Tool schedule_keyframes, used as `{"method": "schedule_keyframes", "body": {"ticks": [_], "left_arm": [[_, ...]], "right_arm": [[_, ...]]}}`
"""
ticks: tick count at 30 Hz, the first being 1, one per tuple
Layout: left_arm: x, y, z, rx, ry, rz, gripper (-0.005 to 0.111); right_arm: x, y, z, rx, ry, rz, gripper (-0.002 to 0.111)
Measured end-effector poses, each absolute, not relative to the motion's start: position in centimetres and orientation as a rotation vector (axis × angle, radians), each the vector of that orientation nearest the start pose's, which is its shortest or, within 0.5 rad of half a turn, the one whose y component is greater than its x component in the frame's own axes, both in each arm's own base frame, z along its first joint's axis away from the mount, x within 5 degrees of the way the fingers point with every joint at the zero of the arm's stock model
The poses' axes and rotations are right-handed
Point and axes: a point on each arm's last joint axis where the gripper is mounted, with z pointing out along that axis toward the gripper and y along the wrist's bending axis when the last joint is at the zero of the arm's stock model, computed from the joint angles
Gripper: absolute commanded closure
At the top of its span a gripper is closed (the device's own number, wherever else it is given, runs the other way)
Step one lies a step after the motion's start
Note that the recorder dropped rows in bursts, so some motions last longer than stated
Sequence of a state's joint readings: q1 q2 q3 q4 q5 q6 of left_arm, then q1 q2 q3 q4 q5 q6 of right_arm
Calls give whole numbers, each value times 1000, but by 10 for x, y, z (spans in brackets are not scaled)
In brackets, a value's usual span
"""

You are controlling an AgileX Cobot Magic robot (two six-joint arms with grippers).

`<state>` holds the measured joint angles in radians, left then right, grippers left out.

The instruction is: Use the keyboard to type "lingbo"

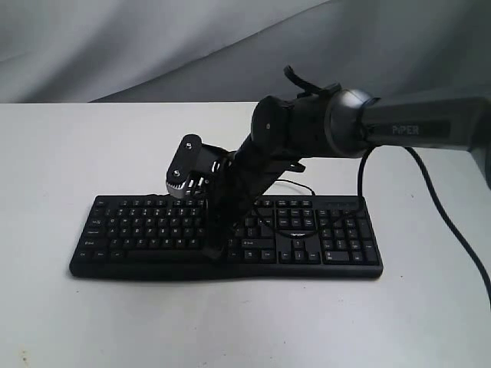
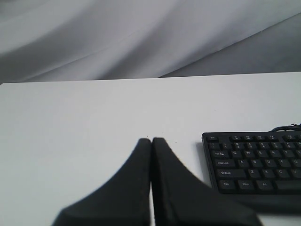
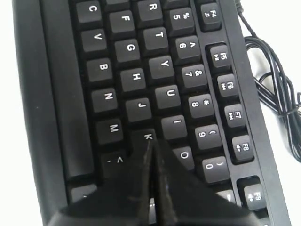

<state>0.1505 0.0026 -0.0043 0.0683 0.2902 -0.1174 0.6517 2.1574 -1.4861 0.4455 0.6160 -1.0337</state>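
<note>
The black keyboard (image 1: 138,228) lies flat on the white table (image 1: 77,153), its white legends readable in the right wrist view. My right gripper (image 1: 215,251) points steeply down onto the letter keys, shut with nothing held. In the right wrist view the right gripper (image 3: 152,142) has its tip at the edge of the K key (image 3: 146,136), beside the O key (image 3: 184,155); the keys under the fingers are hidden. My left gripper (image 2: 151,140) is shut and empty over bare table, to the side of the keyboard (image 2: 254,160) near its Esc corner. The exterior view does not show it.
The keyboard's thin black cable (image 3: 275,80) lies coiled on the table behind the function row. The right arm (image 1: 399,126) stretches in from the right above the number pad. A grey cloth backdrop (image 1: 153,46) hangs behind the table.
</note>
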Motion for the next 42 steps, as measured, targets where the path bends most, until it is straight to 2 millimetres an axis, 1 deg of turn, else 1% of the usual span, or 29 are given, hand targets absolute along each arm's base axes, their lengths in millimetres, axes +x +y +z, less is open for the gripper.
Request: {"method": "schedule_keyframes", "body": {"ticks": [8,31,36,40,42], "left_arm": [[54,10,188,-193,1762,89,106],[54,10,188,-193,1762,89,106],[54,10,188,-193,1762,89,106],[54,10,188,-193,1762,89,106],[54,10,188,-193,1762,89,106]], "right_arm": [[341,288,129,-1714,2106,337,108],[342,289,129,-1707,2102,333,108],[342,289,124,-1698,2117,345,108],[342,290,124,-1695,2118,347,108],[342,290,127,-1692,2111,346,108]]}}
